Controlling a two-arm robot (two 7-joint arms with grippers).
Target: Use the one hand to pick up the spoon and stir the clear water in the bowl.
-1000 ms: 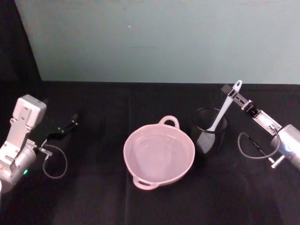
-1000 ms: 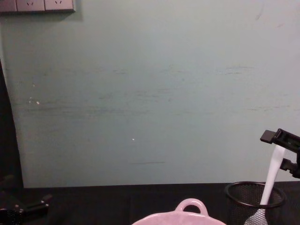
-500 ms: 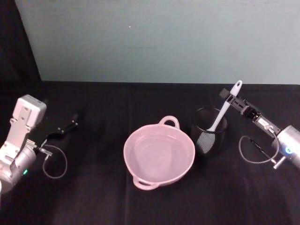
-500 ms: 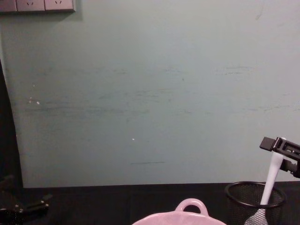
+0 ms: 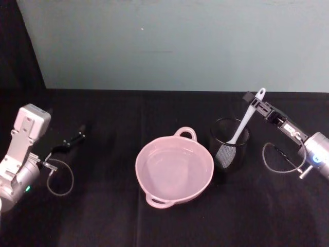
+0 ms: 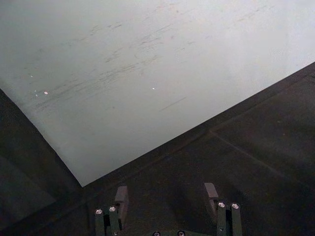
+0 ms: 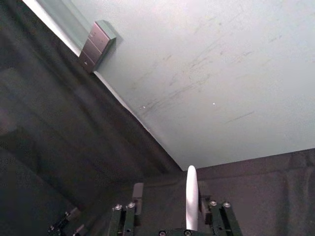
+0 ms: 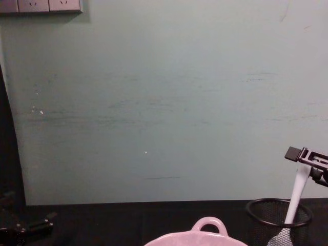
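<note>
Black-clothed table (image 5: 103,216) — spoon (image 5: 245,121) upright in mesh cup (image 5: 229,149), handle slanting up-right into right gripper (image 5: 252,99), fingers spread, unclamped; bowl (image 5: 185,133) leftward; left gripper (image 5: 76,139) parked far left, likewise spread.

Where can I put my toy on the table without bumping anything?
The table has bare cloth between the left gripper and the bowl, behind the bowl toward the wall, and along the near edge. It's crowded on the right: the cup stands close beside the bowl, with the spoon in it and the right gripper at the handle.
</note>
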